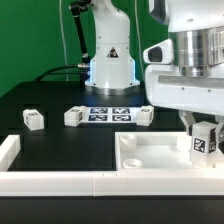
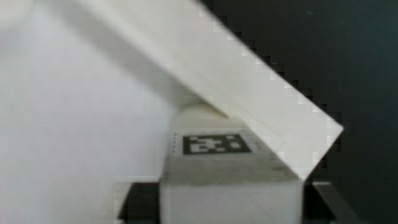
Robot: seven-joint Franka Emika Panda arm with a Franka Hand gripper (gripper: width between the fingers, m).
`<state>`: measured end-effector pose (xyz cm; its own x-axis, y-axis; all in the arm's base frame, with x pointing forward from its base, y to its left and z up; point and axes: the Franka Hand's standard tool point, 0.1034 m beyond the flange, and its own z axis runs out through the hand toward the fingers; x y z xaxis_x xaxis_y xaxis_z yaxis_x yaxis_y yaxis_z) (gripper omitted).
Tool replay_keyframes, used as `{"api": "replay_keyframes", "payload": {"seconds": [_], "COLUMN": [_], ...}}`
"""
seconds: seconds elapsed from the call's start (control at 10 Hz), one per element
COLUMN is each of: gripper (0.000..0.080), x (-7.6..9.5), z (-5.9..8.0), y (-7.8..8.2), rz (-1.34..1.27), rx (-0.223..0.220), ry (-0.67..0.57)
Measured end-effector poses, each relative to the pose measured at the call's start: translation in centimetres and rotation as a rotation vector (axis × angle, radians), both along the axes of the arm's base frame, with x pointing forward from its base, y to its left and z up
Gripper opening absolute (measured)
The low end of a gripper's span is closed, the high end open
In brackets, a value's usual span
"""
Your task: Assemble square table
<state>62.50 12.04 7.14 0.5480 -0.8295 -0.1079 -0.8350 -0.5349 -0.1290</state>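
The square tabletop (image 1: 150, 155) is a flat white slab lying at the front on the exterior view's right, with round sockets (image 1: 131, 160) showing. My gripper (image 1: 204, 134) is shut on a white tagged leg (image 1: 205, 143) and holds it upright over the slab's right end. In the wrist view the leg (image 2: 215, 160) sits between my dark fingers (image 2: 143, 203), with its tag facing the camera. The slab (image 2: 80, 110) fills the area behind it. Three more legs (image 1: 33, 119) (image 1: 73, 116) (image 1: 143, 115) lie on the black table. I cannot tell whether the held leg touches the slab.
A long white L-shaped rail (image 1: 60, 181) runs along the front edge and turns up at the left (image 1: 8, 150). The marker board (image 1: 108, 113) lies flat between the loose legs. The robot base (image 1: 108, 62) stands at the back centre.
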Motion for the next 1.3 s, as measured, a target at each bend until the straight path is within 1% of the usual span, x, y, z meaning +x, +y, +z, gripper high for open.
{"api": "replay_keyframes", "payload": {"seconds": [0.1,0.2,0.3,0.5,0.6,0.7,0.8,0.9,1.0,1.1,1.2,1.3], "gripper": [0.0296,0.0296,0.0296,0.0296,0.0372,0.0552,0.062,0.062,0.0644,0.0644,0.0649,0.0649], "x": [0.1,0.2,0.13,0.12,0.13,0.41,0.42,0.42,0.43,0.41,0.23,0.21], "z": [-0.06,-0.09,-0.11,-0.12,-0.11,0.12,0.08,0.04,0.03,-0.04,-0.3,-0.25], "y": [-0.35,-0.68,-0.45,-0.47,-0.45,-0.39,-0.21,-0.34,-0.4,-0.41,-0.34,0.04], "rz": [-0.095,-0.207,-0.268,-0.235,-0.153,0.108,0.223,0.267,0.345,0.437,0.624,0.845], "rx": [0.05,0.091,0.098,0.095,0.08,0.031,0.014,0.011,0.006,-0.002,-0.045,-0.096], "ry": [0.013,0.024,0.038,0.031,0.018,-0.031,-0.049,-0.057,-0.07,-0.086,-0.112,-0.129]}}
